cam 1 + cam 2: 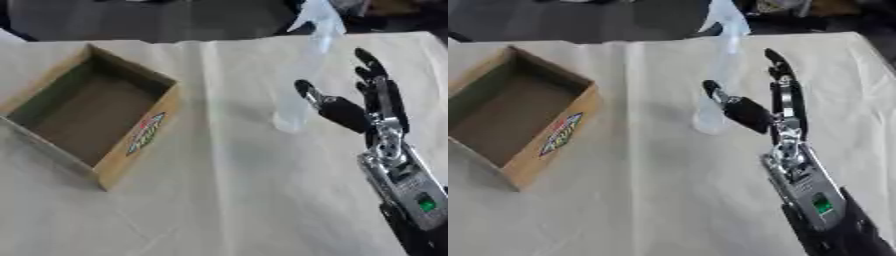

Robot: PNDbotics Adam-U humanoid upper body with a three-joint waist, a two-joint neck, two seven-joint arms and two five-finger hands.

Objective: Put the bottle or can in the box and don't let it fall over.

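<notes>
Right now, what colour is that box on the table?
Brown cardboard box, with a red, green and white label on its side; clearest in the left eye view.

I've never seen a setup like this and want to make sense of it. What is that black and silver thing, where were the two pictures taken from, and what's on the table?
Both pictures come from one stereo camera in a humanoid robot's head, its left and right eyes, looking down at the same moment. The black and silver thing is the robot's right hand, fingers straight and open, holding nothing. Just beside it a clear plastic bottle stands upright on the cloth-covered table. To the left sits an open, empty cardboard box with a colourful label on its side. The left hand is not in view.
</notes>
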